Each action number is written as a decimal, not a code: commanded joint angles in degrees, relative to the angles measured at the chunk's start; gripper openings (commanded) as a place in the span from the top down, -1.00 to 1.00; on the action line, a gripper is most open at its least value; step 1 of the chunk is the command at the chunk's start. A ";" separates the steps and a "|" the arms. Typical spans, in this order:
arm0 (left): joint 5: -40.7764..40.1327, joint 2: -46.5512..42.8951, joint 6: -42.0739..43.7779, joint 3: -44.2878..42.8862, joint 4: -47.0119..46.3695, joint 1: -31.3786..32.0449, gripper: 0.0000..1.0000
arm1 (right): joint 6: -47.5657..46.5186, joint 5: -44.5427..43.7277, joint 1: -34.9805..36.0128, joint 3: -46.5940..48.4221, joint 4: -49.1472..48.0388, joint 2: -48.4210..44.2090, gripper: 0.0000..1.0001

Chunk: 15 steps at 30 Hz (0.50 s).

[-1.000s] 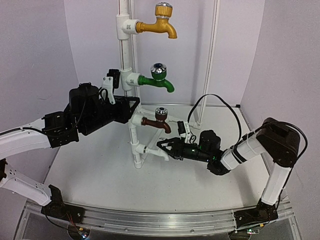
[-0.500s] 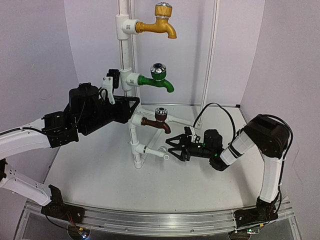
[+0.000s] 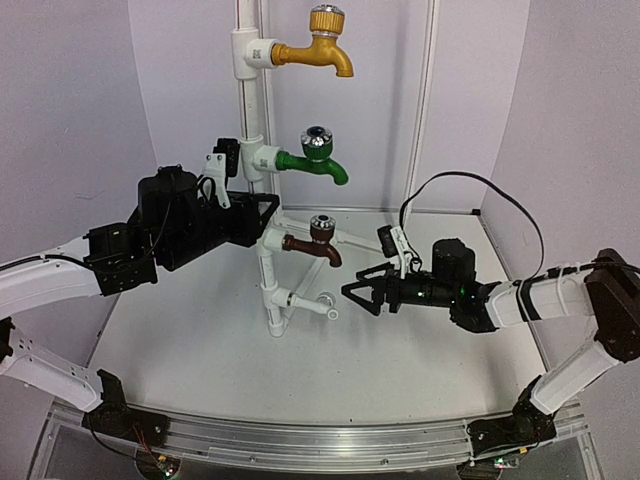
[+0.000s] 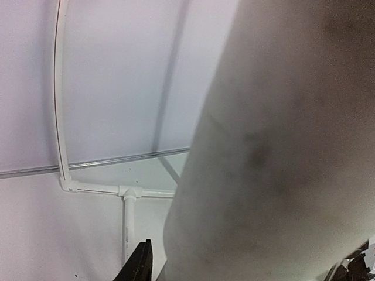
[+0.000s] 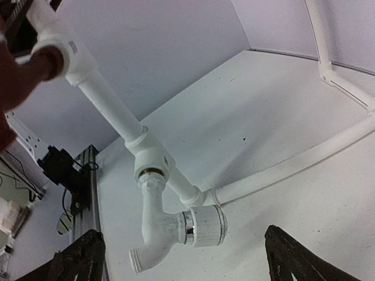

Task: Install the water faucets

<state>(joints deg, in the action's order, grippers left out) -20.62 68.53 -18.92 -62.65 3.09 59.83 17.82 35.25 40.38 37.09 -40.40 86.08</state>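
White faucet (image 5: 176, 228), smooth curved plastic with a chrome-ringed knob, faced your right gripper (image 3: 350, 293), spread wide and empty; your left gripper (image 3: 266, 214) clasped the pipe (image 3: 248, 110).

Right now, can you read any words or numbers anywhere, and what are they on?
No word or number can be read here.
Small dark square mark on the top fitting, behind the yellow faucet: too small to read.
Same kind of mark on the middle fitting, behind the green faucet: too small to read.
Grey mark on a third fitting, right wrist view: blurred.
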 commanded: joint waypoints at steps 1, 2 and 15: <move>7.44 0.85 -14.45 0.25 9.89 0.90 1.00 | -13.54 1.11 1.14 2.23 7.26 1.33 -0.90; 7.42 0.92 -14.54 0.17 9.89 0.90 0.99 | -13.97 1.19 1.58 2.77 7.11 1.77 -0.91; 7.77 1.03 -14.92 -0.18 10.05 0.92 1.00 | -22.89 -7.63 11.30 11.45 7.19 10.76 -0.92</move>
<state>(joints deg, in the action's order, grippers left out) -20.61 68.55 -18.97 -62.65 3.10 59.83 -1.18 32.44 49.66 45.22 -32.79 94.40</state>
